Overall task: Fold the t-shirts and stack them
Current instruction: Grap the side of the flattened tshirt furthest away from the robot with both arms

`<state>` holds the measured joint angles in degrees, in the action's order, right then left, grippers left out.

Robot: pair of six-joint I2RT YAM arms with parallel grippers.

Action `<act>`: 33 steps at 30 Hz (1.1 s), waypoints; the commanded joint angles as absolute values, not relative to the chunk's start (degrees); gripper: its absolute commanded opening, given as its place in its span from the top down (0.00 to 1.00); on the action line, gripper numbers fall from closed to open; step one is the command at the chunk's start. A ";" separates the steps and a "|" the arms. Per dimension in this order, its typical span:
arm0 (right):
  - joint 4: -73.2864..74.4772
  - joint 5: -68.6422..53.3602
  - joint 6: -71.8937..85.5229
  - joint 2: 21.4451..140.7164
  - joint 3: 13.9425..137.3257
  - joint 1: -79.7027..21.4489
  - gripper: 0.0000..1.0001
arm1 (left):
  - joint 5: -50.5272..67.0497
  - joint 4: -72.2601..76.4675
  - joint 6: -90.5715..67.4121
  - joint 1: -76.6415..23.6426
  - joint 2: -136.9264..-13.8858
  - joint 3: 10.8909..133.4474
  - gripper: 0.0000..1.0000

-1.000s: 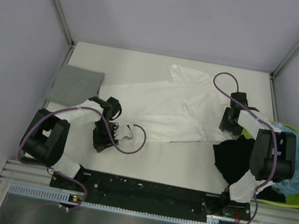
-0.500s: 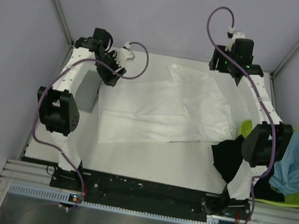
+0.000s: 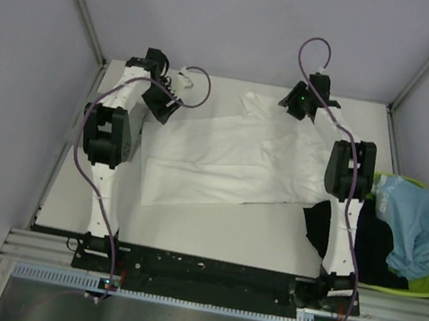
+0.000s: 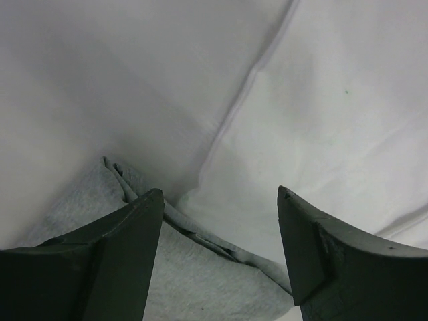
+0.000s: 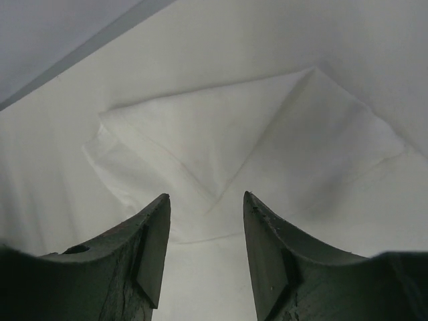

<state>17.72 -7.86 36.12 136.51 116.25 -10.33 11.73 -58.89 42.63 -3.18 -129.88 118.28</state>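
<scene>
white t-shirt (image 3: 233, 151): spread flat mid-bench (image 3: 211, 226), one sleeve (image 3: 261, 106) pointing at the far edge.
left jaws vs shirt: over the shirt's far-left corner. In the wrist view the shirt's edge (image 4: 321, 120) runs down into the gap. White cloth lies below one finger and grey cloth below the other.
left jaws: wide open, gap empty, no cloth pinched. Can't tell whether the tips touch the fabric.
right jaws vs shirt: at the far side of the bench, just beside the far sleeve. In the wrist view the sleeve (image 5: 221, 147) lies flat ahead of the tips, one fold line in line with the gap.
right jaws: parted, narrower than the left pair, nothing between them. Tips are short of the sleeve, no contact visible.
grey t-shirt (image 4: 200, 281): at the left side of the bench, right against the white shirt's edge, rumpled along that side. Can't make it out in the top view near the left arm (image 3: 107, 133).
black t-shirt (image 3: 323, 225): hangs out of the tray onto the bench, touching the white shirt's right end.
light blue t-shirt (image 3: 411, 224): heaped in the tray on top of the black cloth.
tray (image 3: 425, 285): lime-green, at the right edge of the bench, beside the right arm (image 3: 349, 172).
</scene>
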 commanded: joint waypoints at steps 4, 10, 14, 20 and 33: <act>12.13 -6.77 46.75 139.30 117.33 -11.60 0.52 | 10.11 -58.00 39.73 -2.90 -135.70 121.11 0.28; 15.02 -6.24 48.95 142.64 119.71 -11.60 0.52 | 10.81 -58.36 39.03 -2.90 -137.02 120.50 0.32; 15.91 -5.71 48.96 143.00 120.15 -12.13 0.51 | 11.77 -58.27 38.94 -2.99 -137.11 120.32 0.46; 14.51 -8.26 51.67 146.69 123.84 -13.09 0.50 | 15.29 -58.63 41.04 -3.34 -135.18 118.83 0.92; 6.07 -11.77 54.32 143.44 121.56 -13.10 1.00 | 13.80 -54.76 41.39 -3.52 -127.80 113.82 1.00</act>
